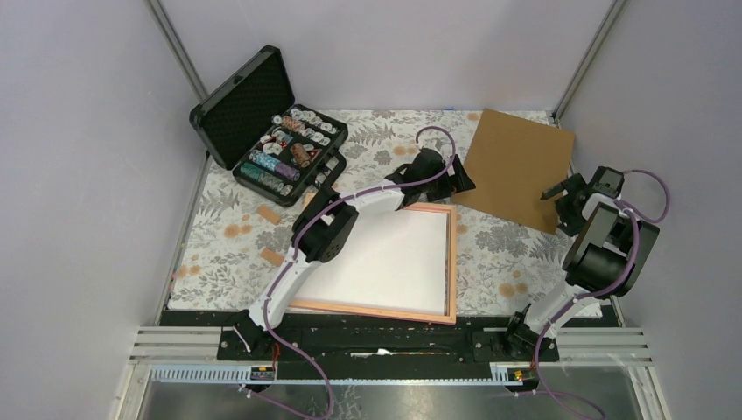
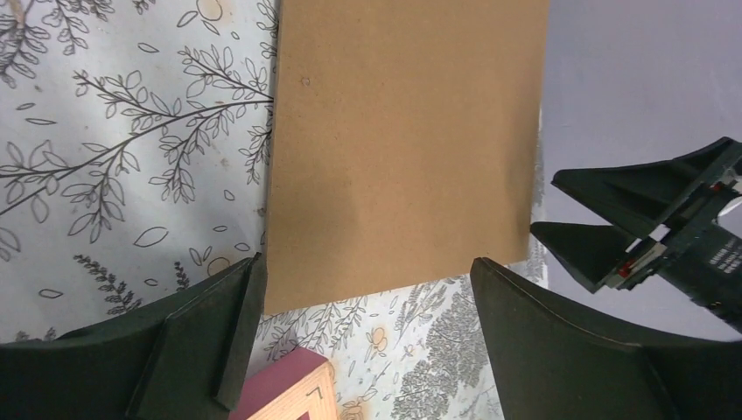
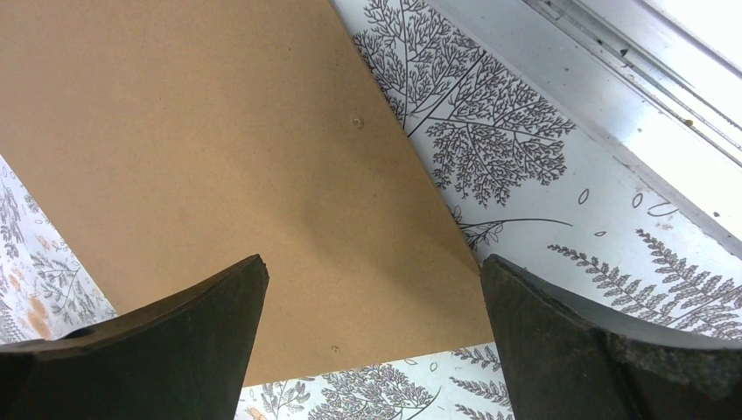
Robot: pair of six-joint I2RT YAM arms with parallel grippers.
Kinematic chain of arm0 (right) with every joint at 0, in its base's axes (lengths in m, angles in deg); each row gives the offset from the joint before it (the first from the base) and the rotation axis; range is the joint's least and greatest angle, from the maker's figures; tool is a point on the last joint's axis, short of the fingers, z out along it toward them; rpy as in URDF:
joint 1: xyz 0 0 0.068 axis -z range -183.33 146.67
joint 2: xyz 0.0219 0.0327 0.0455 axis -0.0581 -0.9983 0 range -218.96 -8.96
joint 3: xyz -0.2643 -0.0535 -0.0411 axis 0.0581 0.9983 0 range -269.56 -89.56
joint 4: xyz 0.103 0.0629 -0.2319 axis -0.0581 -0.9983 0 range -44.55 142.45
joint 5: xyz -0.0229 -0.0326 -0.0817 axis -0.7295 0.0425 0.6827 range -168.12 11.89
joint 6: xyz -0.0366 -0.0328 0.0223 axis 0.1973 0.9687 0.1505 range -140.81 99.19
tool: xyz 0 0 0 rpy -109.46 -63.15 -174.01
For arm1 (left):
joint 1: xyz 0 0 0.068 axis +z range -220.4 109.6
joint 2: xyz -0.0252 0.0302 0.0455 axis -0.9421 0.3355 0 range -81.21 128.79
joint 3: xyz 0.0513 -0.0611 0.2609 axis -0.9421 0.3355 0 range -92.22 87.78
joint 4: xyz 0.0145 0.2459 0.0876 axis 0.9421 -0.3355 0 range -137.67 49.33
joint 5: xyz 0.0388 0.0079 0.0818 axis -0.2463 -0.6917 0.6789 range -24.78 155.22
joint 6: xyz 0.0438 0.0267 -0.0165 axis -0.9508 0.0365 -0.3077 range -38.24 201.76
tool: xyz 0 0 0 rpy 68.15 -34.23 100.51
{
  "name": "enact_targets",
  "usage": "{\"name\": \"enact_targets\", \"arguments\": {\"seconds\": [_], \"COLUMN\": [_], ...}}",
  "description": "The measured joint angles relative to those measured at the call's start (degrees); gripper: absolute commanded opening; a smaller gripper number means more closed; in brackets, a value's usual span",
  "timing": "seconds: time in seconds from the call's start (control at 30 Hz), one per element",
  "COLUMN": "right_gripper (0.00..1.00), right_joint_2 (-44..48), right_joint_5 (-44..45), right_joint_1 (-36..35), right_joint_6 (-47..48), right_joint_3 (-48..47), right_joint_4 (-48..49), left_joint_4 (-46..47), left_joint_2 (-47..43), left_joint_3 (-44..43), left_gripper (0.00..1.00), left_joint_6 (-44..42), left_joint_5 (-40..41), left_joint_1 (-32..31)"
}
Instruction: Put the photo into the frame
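You are seeing the photo (image 1: 394, 258) lying white back up inside the frame (image 1: 452, 262), at the near centre of the table (image 1: 227, 254). Your left jaws are hanging wide open and empty over the frame's far right corner. Your right jaws, equally wide and empty, are hovering beside the backing board (image 1: 516, 166), far right. The print is looking thin, light and easily creased, so you are probably safer taking it by an edge.
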Motion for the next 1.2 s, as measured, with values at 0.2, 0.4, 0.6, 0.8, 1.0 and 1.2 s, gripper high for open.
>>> {"name": "enact_targets", "arguments": {"seconds": [0.2, 0.4, 0.6, 0.8, 1.0, 1.2], "right_gripper": [1.0, 1.0, 1.0, 1.0, 1.0, 1.0], "right_joint_2": [-0.35, -1.16, -0.92, 0.63, 2.08, 4.9], "right_joint_5": [-0.22, -0.68, -3.1, -4.46, -6.34, -15.04], "right_joint_1": [0.15, 0.55, 1.29, 1.68, 1.66, -1.55], "right_joint_6": [0.09, 0.31, 0.17, -0.5, -2.19, -7.58], "right_joint_3": [0.31, 0.35, 2.62, 5.88, 8.33, 12.5], "right_joint_4": [1.64, 4.17, 9.6, 13.84, 15.76, 14.32], "left_joint_4": [2.14, 4.28, 5.38, 8.92, 14.75, 21.79], "left_joint_2": [1.33, 2.75, 2.75, -0.22, -8.41, -17.03], "left_joint_3": [-0.79, -1.84, -1.84, 2.4, 11.56, 21.99], "left_gripper": [0.93, 0.93, 0.93, 0.93, 0.93, 0.92], "left_joint_6": [5.75, 9.86, 11.85, 12.66, 13.81, 17.35], "left_joint_5": [-4.24, -8.79, -9.7, -9.94, -10.23, -14.73], "left_joint_1": [0.87, 1.99, 2.21, 2.29, 2.32, -0.02]}}
